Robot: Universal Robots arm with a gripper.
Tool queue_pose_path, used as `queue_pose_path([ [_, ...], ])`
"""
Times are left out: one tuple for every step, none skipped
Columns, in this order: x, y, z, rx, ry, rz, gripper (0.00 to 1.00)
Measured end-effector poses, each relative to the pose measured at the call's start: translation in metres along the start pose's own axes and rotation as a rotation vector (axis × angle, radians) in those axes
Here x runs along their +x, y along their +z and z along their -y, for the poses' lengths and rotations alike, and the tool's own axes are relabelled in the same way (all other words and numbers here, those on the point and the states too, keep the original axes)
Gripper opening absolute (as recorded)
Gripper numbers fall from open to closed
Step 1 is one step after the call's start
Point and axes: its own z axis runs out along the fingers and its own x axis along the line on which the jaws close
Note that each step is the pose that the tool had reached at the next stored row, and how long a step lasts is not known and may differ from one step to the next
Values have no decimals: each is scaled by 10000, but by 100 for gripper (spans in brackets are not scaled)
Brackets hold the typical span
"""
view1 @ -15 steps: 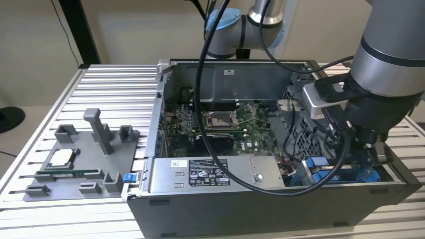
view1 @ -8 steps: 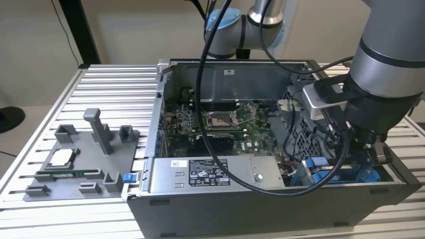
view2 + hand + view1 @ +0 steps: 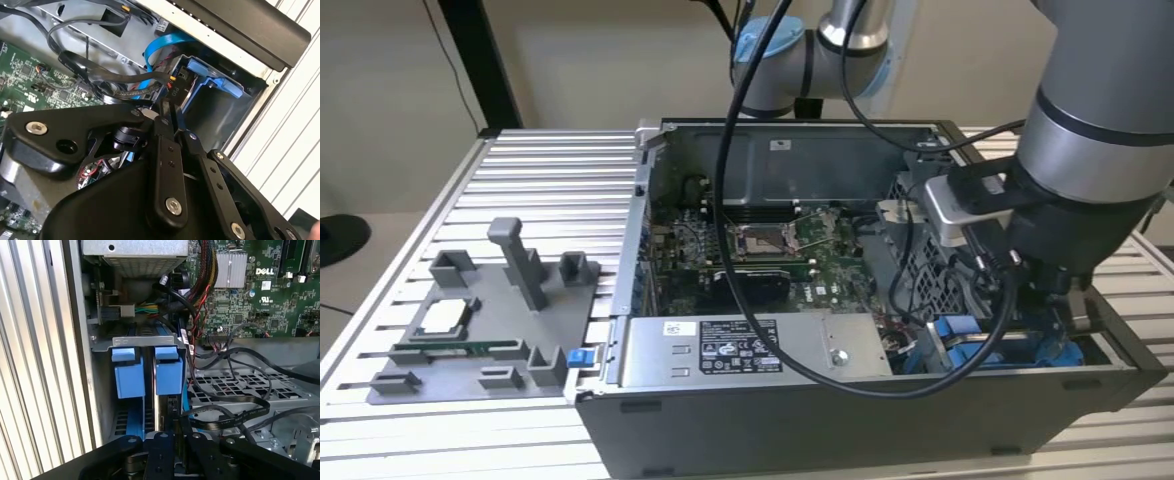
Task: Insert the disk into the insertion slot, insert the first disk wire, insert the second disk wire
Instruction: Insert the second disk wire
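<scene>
Starting at the exterior view's left, a grey fixture plate (image 3: 467, 330) is lying on the slatted metal surface (image 3: 547, 180), with upright pegs rising from it and a small silver chip resting on it. Beside it, the open computer case (image 3: 854, 420) is sitting with its green motherboard (image 3: 761, 250) exposed and a silver labelled power-supply box (image 3: 747, 350) along the near wall. Toward the exterior view's right, the arm (image 3: 1094, 130) is reaching down into the case's corner, where blue plastic is showing. In the first wrist view, the insertion slot (image 3: 126, 342) is standing as a grey metal bay with two blue tabs side by side, and the disk (image 3: 161, 412) is sitting upright inside it, under the tab nearer the perforated grey cage (image 3: 240, 390). The gripper (image 3: 175, 427) is poised at the disk's edge, its jaws drawn nearly together around something narrow and dark there; whether that is a black wire (image 3: 225, 412) end I cannot tell.
</scene>
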Motion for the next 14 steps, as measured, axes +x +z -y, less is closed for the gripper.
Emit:
queue_pose_path([
  [0, 7, -2, 0, 2, 5, 0],
  [1, 11, -3, 0, 3, 13, 0],
  [1, 14, -3, 0, 5, 18, 0],
  [1, 16, -5, -2, 7, 26, 0],
  [1, 20, -5, -1, 8, 32, 100],
  [1, 21, -5, 0, 8, 32, 100],
  [0, 9, -2, 0, 8, 33, 100],
  [-2, -17, 4, 0, 10, 41, 100],
  [-7, -60, 15, 0, 8, 31, 100],
  [-13, -107, 27, 0, 7, 28, 100],
  [-17, -148, 37, 0, 8, 33, 100],
  [-23, -195, 48, 0, 7, 27, 100],
  [-28, -239, 59, -1, 7, 28, 100],
  [-33, -281, 69, 0, 7, 28, 100],
])
